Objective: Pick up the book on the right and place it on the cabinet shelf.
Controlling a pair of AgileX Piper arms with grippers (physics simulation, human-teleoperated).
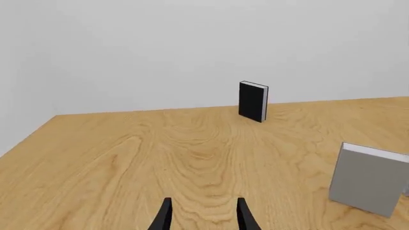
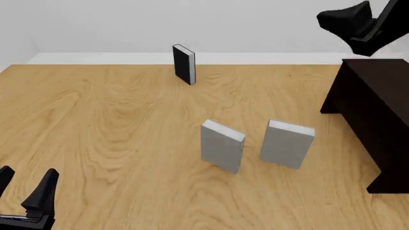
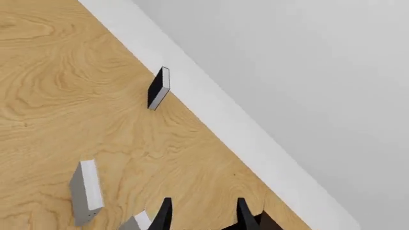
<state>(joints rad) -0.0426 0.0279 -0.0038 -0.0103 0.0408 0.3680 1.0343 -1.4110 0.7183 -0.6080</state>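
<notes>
Two grey books stand upright mid-table. The book on the right (image 2: 287, 143) is the one nearer the dark brown cabinet (image 2: 377, 110); only its corner (image 3: 135, 223) shows in the right wrist view. The other grey book (image 2: 222, 152) (image 1: 369, 178) (image 3: 85, 191) stands just left of it. The shelf recess is hidden from these views. My right gripper (image 2: 329, 21) (image 3: 204, 215) hangs high above the cabinet's far end, open and holding nothing. At the near left corner of the table my left gripper (image 2: 26, 184) (image 1: 204, 218) is open and holds nothing.
A thin black book (image 2: 184, 63) (image 1: 254, 101) (image 3: 158, 88) stands upright near the table's far edge. The wooden table (image 2: 102, 124) ends at a white wall behind. The cabinet takes up the right side.
</notes>
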